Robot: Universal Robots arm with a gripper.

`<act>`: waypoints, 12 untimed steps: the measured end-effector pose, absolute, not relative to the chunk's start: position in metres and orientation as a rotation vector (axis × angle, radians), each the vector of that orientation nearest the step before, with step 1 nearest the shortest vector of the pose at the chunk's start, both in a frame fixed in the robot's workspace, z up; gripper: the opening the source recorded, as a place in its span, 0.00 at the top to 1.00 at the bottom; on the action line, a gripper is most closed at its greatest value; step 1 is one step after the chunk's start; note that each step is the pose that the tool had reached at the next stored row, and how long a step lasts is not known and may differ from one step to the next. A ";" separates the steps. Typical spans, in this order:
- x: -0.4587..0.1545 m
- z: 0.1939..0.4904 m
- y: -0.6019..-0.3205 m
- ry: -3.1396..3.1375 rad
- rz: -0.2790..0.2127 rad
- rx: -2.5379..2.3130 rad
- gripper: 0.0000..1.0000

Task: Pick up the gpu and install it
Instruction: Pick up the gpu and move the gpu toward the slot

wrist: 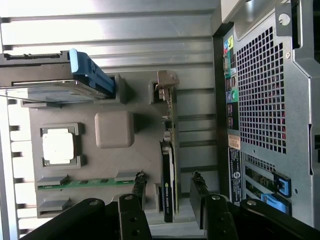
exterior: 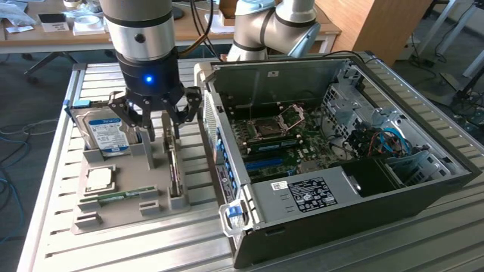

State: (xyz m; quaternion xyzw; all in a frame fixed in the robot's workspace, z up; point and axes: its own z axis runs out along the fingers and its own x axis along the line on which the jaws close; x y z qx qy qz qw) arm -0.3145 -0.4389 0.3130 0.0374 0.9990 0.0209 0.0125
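Gripper (exterior: 160, 129) needs centring over the gpu (exterior: 174, 167), square to its faces and clear of the bracket end, so both fingers (wrist: 139, 183) seat flat. It's open and straddling the card with a gap each side, nothing held. The gpu stands on edge in the grey tray (exterior: 128, 177) on the bench (exterior: 53, 187), beside the PC case (exterior: 393, 205).

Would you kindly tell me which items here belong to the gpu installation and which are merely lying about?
In the job:
- gpu, on edge in the gray holder
- tool, open, straddling the card
- open computer case

Lying about:
- hard drive
- processor chip
- memory stick
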 end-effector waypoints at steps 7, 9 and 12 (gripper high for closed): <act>-0.314 0.302 -0.439 3.114 0.065 0.116 0.51; -0.314 0.298 -0.439 3.114 0.065 0.117 0.51; -0.314 0.294 -0.439 3.114 0.065 0.117 0.51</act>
